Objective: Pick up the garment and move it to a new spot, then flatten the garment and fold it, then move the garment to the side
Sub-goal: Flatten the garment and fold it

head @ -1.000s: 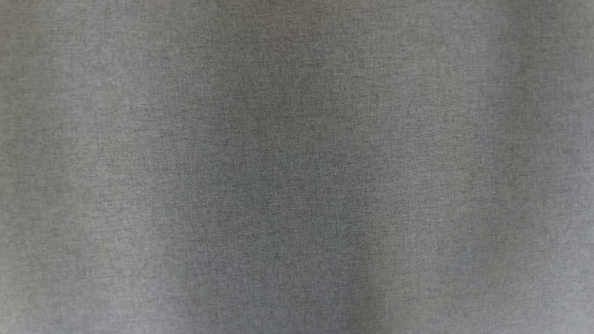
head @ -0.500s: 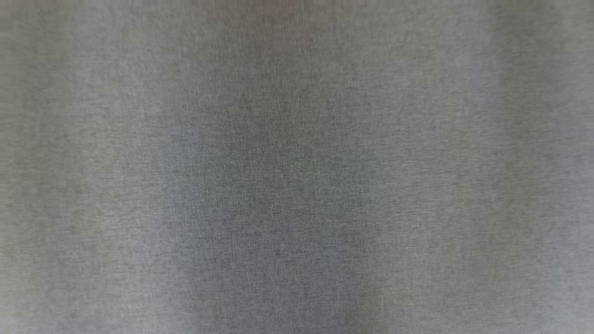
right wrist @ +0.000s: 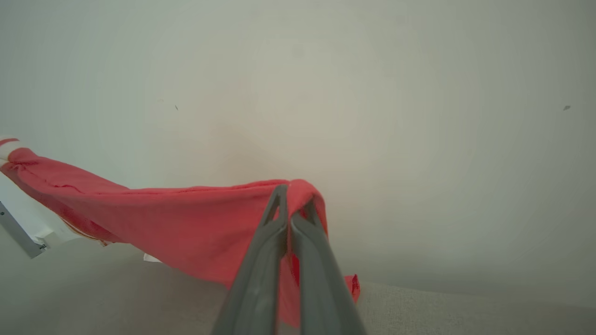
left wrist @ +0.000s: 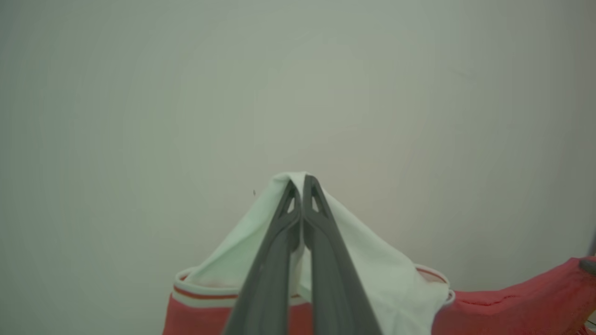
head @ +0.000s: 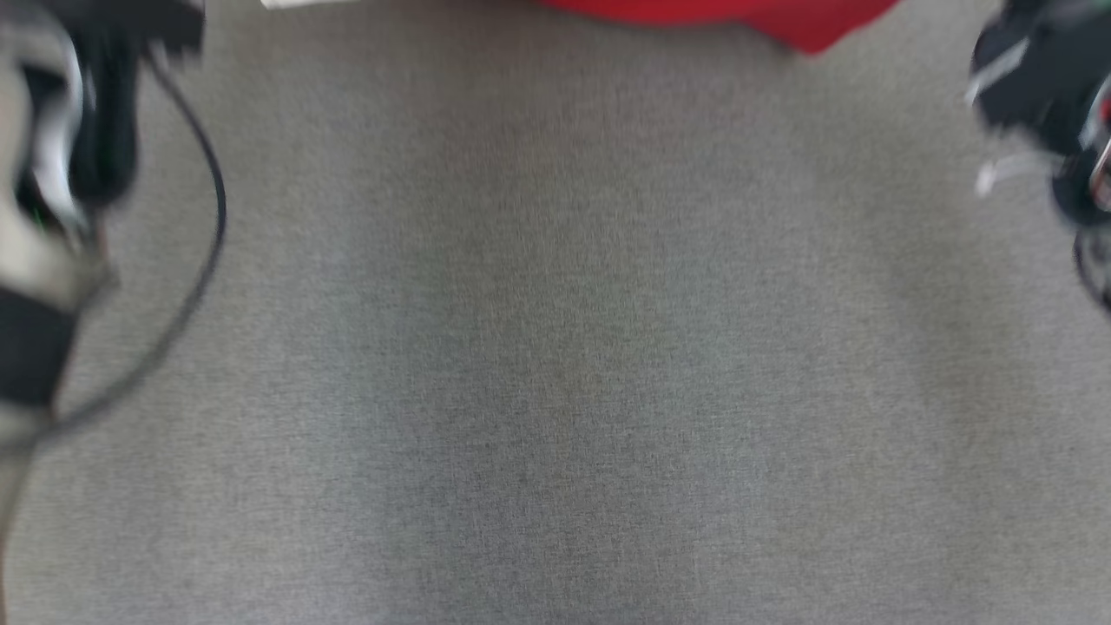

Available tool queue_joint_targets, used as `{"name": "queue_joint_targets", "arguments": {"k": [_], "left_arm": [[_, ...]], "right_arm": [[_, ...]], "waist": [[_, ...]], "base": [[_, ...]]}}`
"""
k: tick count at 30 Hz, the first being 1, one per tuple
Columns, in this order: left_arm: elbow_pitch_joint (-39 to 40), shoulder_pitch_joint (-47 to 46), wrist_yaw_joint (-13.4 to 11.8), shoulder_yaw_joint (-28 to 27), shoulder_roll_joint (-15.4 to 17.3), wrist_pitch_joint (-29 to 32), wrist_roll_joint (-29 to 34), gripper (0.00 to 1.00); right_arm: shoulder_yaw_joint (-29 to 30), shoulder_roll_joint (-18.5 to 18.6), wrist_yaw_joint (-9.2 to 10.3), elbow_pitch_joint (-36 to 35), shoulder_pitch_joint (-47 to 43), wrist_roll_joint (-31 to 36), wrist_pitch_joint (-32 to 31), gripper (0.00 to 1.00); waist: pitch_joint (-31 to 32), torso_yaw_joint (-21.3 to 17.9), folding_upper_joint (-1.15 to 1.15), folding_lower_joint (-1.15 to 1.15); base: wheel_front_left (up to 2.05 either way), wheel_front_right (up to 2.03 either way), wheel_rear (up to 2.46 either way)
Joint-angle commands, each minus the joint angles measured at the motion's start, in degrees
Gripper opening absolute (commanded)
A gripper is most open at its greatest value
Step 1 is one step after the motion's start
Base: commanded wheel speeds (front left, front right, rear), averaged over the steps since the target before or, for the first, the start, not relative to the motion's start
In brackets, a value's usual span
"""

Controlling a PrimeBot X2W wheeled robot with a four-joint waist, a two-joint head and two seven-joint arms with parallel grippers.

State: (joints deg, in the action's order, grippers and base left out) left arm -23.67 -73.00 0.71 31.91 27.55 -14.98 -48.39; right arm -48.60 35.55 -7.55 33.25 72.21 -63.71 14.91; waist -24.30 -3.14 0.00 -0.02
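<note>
I have the garment point(right wrist: 186, 218) lifted off the grey cloth surface point(head: 555, 347) and slung between my two hands. My left gripper point(left wrist: 302, 179) has its fingers pressed together on a white part with a red-striped trim, and my right gripper point(right wrist: 295, 193) pinches a fold of the red cloth near its tips. I judge that I am carrying it to the new spot, with flattening to come. To do this well I should hold both pinches level and far enough apart that the top edge runs nearly straight without straining the knit. Then I should lower it so the hanging hem meets the surface first, and draw back so the body lays out smooth rather than heaped. Letting go too early, or with one hand first, would likely leave a twist that I must undo afterwards. The views divide the work. My head view gives me the landing ground, a broad bare stretch of grey, with a sliver of red at the top edge, my left arm point(head: 52, 174) and its looping cable point(head: 204, 260) blurred at one side and my right arm point(head: 1050, 121) at the other, but it tells me nothing of the grips. The wrist views show each pinch plainly against a pale wall point(left wrist: 298, 93), and the right one shows the cloth sagging between my hands.
</note>
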Motion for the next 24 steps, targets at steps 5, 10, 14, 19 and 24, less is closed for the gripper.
{"name": "queue_joint_targets", "arguments": {"k": [5,10,14,19,24], "left_arm": [[14.4,20.4,-5.5,-4.7,2.6,-0.3,0.2,0.00],[24.5,35.1,-9.4,-8.4,2.1,-0.3,0.5,0.00],[28.8,42.8,-10.8,-10.8,0.9,-0.3,1.6,0.00],[33.6,55.0,-11.2,-14.3,-2.3,-0.2,2.6,0.00],[33.4,64.8,-10.4,-17.3,-5.0,-0.2,4.3,0.00]], "right_arm": [[1.3,2.7,0.17,-6.5,-11.8,2.9,0.3,0.00],[2.9,4.3,0.17,-11.0,-22.4,4.4,0.3,0.00],[3.9,4.0,0.17,-13.1,-27.9,4.6,0.3,0.00],[5.8,3.2,0.17,-15.6,-36.3,5.2,0.3,0.00],[9.2,2.3,0.17,-16.6,-44.1,6.1,0.3,0.00]], "waist": [[6.6,0.3,0.00,0.02],[8.8,0.6,0.00,0.02],[10.0,0.3,0.00,0.02],[11.6,0.0,0.00,0.02],[13.2,0.4,0.00,0.02]], "base": [[0.00,0.00,0.00],[0.00,0.00,0.00],[0.00,0.00,0.00],[0.00,0.00,0.00],[0.00,0.00,0.00]]}}
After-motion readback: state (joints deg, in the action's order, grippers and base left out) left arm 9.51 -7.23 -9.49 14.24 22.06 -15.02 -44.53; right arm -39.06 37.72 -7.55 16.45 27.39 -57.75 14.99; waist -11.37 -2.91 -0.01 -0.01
